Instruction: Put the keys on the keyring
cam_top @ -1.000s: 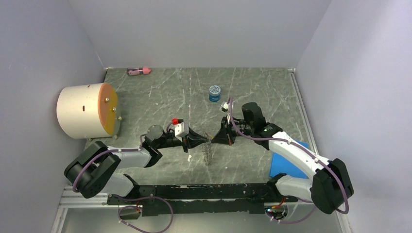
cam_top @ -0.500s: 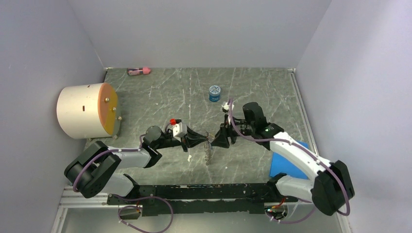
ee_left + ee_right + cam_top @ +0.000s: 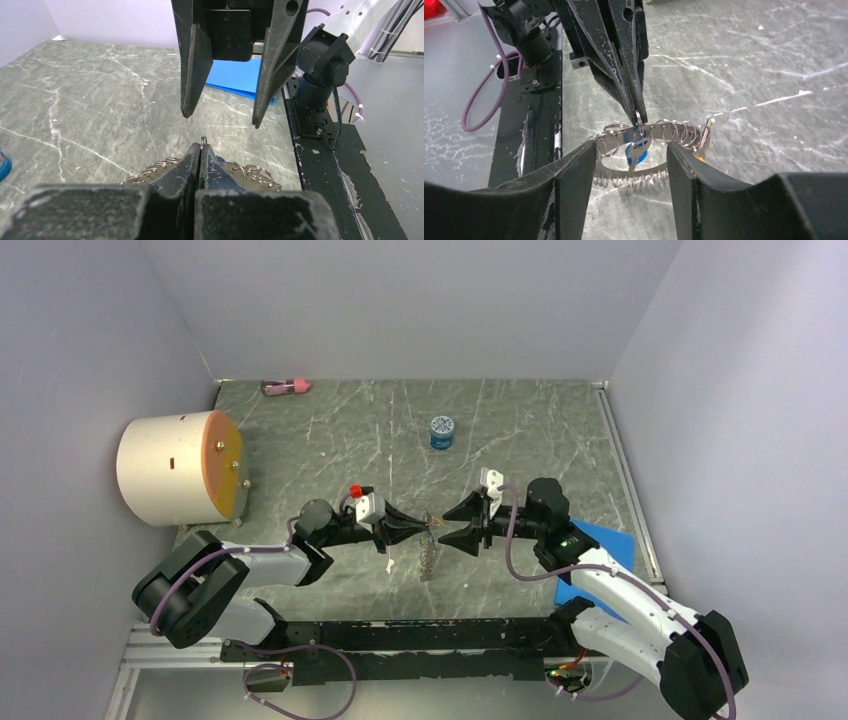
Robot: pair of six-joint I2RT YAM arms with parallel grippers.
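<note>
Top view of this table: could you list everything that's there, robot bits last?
table: one, grey marbled, under everything
drum: one, cream with orange face, left edge
pink item: one, back left; too small to identify
jar: one, blue, back centre
sheet: one, blue, right side by the right arm
keyring: one, greyish metal loop of small rings, between the grippers
blue-headed key: one, hanging at the loop
left gripper: black, shut on keyring
right gripper: black, open, facing it
</note>
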